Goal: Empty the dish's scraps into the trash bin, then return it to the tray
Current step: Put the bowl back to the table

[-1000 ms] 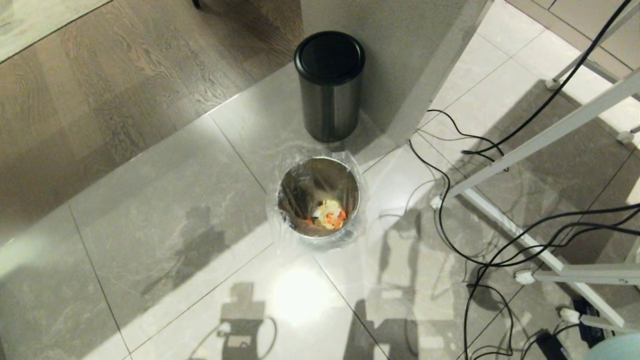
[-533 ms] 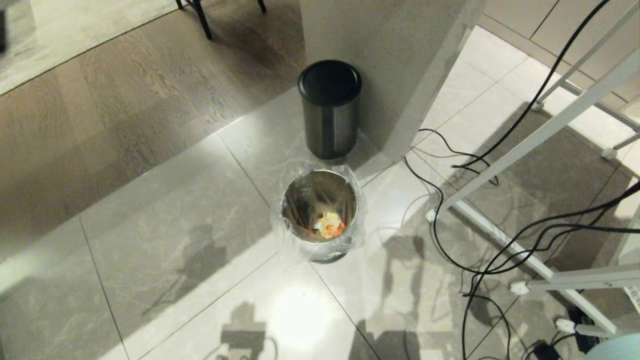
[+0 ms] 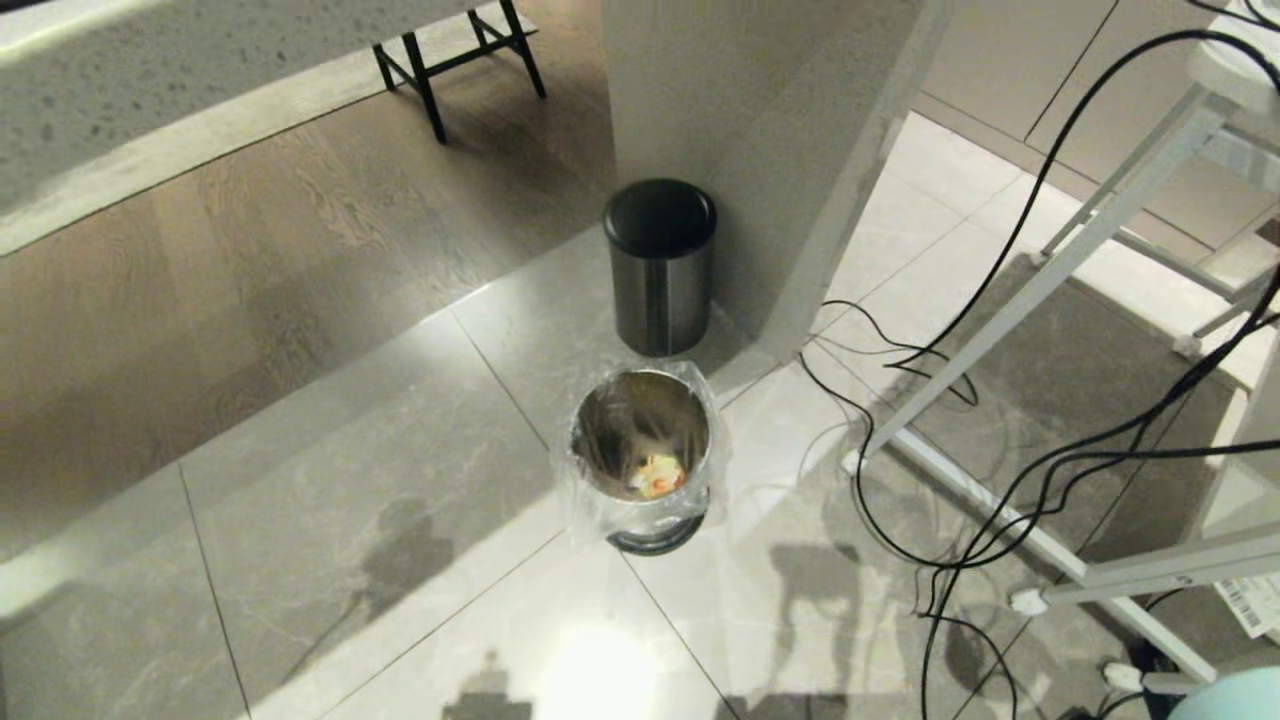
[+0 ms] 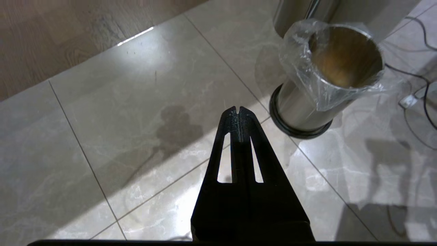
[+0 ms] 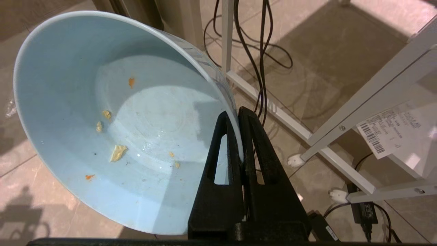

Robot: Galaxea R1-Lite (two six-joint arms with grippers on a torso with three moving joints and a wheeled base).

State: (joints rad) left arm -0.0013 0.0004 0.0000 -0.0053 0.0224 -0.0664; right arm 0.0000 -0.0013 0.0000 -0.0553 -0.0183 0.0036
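The right pincer [image 5: 239,116] is clamped on the rim of the dish [image 5: 112,116], one finger inside and one outside, so the light-blue bowl hangs tilted with its opening toward the wrist camera; only a few crumbs cling to its floor. The left pincer [image 4: 238,111] is closed on nothing and hovers over the floor tiles, with the trash bin [image 4: 327,78] at about two o'clock from its tips. In the head view the trash bin [image 3: 640,450] stands near centre, the scraps [image 3: 655,478] lying at the bottom of its clear liner, and the taller dark bin [image 3: 660,265] sits just beyond it at twelve o'clock. The dumping looks done; returning the dish remains. The tray is not in view, so the grip should hold firm on that thin rim, the bowl levelled and carried clear of the cables [image 3: 960,480] at three o'clock.
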